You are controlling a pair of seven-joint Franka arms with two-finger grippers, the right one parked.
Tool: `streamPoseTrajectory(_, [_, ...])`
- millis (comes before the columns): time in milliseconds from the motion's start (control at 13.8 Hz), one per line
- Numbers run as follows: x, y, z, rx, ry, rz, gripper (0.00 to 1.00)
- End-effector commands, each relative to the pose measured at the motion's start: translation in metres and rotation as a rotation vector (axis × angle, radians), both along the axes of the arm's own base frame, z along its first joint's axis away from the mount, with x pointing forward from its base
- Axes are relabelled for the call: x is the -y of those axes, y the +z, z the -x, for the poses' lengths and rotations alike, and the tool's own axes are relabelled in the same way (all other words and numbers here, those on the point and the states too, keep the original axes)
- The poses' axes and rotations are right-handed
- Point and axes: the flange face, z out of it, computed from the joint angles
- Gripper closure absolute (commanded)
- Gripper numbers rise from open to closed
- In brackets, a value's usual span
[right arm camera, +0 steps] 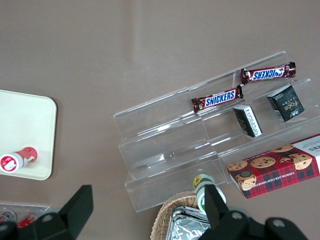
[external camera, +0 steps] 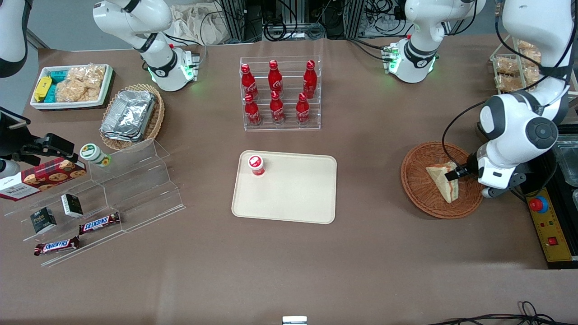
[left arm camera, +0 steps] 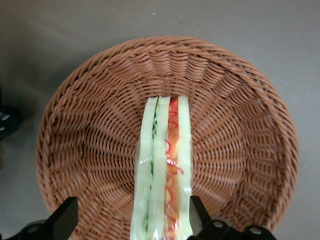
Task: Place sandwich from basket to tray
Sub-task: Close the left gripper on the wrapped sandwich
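Observation:
The sandwich (external camera: pixel 443 181) is a pale bread wedge standing on edge in the reddish-brown wicker basket (external camera: pixel 416 180) toward the working arm's end of the table. In the left wrist view the sandwich (left arm camera: pixel 162 170) shows its red, orange and green layers, with the basket (left arm camera: pixel 90 130) around it. My left gripper (external camera: pixel 454 174) is above the basket, open, its fingers (left arm camera: pixel 198 214) straddling the sandwich; one finger is close against the bread, the other stands well apart. The cream tray (external camera: pixel 293 194) lies at the table's middle, also in the right wrist view (right arm camera: pixel 30 125).
A small red-lidded cup (external camera: pixel 256 164) stands on the tray's corner. A rack of red bottles (external camera: pixel 280 92) is farther from the camera than the tray. A control box with a red button (external camera: pixel 538 205) lies beside the basket. Clear acrylic steps (external camera: pixel 131 189) with snacks lie toward the parked arm's end.

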Motion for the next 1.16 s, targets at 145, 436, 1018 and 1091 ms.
streamPoseTrajectory(145, [0.0,-0.028,0.002,0.019,0.031,0.01,0.0])
streamPoseTrajectory(436, [0.001,-0.029,-0.003,0.03,0.07,0.022,0.0])
streamPoseTrajectory(1018, [0.01,-0.02,-0.015,0.088,0.142,0.091,0.0])
streamPoseTrajectory(1091, [0.018,-0.026,-0.014,0.077,0.116,0.086,0.0])
